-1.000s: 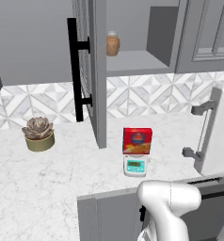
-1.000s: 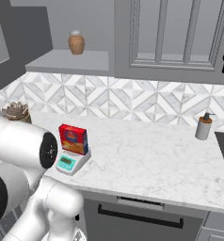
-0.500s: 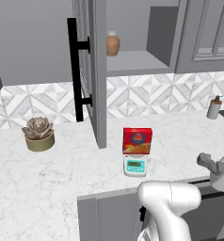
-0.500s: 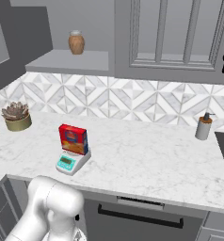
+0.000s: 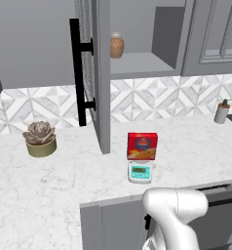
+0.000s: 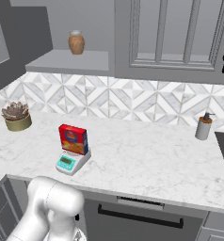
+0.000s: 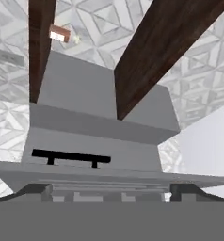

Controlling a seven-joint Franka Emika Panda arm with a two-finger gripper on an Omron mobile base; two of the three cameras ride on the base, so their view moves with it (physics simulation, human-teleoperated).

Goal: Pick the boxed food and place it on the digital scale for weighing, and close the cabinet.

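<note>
The red boxed food (image 5: pixel 142 146) (image 6: pixel 73 139) stands upright on the digital scale (image 5: pixel 140 172) (image 6: pixel 69 163) near the counter's front edge. The cabinet door (image 5: pixel 99 73) swings out toward me, its black bar handle (image 5: pixel 78 73) on the left face, with the shelf behind it exposed. My gripper (image 7: pixel 109 190) is out of both base views. Its dark fingertips (image 7: pixel 36 190) stand wide apart and open with nothing between them, facing a grey drawer front.
A brown jar (image 5: pixel 117 46) (image 6: pixel 76 42) sits on the open cabinet's shelf. A potted succulent (image 5: pixel 40 138) (image 6: pixel 16 116) is at the counter's left, a soap dispenser (image 5: pixel 221 112) (image 6: pixel 204 127) at its right. A grey drawer's black handle (image 7: pixel 70 157) faces the hand.
The arm has swung away from the counter's right side and its gripper is out of both base views. The box, scale and cabinet door have not moved.
</note>
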